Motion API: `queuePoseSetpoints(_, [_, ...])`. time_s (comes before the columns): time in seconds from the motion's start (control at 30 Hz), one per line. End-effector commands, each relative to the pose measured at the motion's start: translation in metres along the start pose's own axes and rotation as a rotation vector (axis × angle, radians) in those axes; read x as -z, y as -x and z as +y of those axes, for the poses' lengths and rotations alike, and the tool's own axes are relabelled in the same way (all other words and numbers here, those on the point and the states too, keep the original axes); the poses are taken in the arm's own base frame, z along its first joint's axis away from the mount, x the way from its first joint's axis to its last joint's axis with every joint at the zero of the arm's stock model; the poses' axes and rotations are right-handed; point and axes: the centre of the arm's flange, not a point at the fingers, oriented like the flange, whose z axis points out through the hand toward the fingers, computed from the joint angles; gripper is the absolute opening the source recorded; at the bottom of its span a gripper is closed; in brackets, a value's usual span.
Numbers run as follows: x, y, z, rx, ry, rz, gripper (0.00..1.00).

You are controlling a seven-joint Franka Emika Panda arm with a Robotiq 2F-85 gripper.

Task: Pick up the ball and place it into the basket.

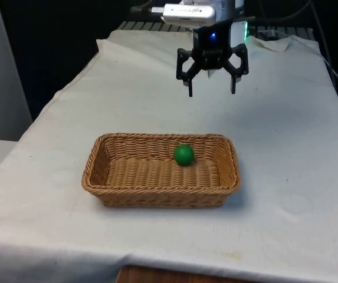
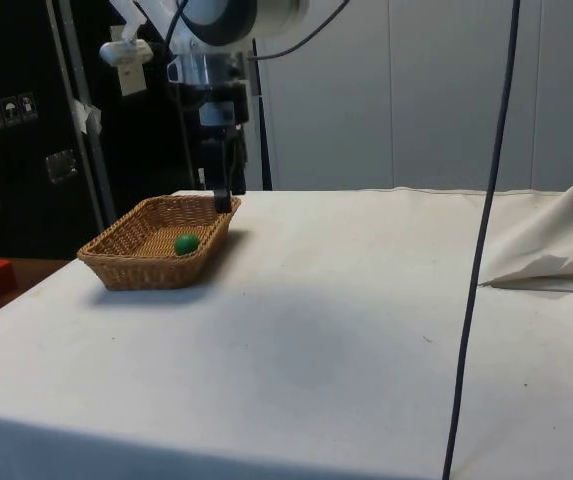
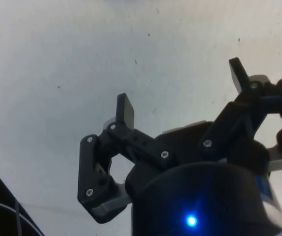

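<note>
The green ball (image 1: pixel 184 155) lay inside the wicker basket (image 1: pixel 98 171), near its far wall and toward three o'clock of the basket's middle in the front view. The gripper (image 1: pixel 211 88) hung at twelve o'clock from the ball, above the cloth beyond the basket, jaws spread wide and holding nothing. Judging by this, the placing looked done.

Green ball (image 1: pixel 184 155) lies inside wicker basket (image 1: pixel 98 159), near far wall toward front view's right

Side view: basket (image 2: pixel 146 262) wall hides ball (image 2: pixel 186 243) underside.
</note>
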Motion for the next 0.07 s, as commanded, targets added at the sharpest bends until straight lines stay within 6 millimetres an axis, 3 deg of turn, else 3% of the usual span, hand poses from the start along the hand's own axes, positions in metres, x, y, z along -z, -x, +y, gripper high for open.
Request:
queuePoseSetpoints(0.0, [-0.0001, 0.0001, 0.0000, -0.004, 0.000, -0.001, 1.00])
queuePoseSetpoints(0.03, [-0.0001, 0.0006, 0.0005, -0.015, 0.004, -0.004, 1.00])
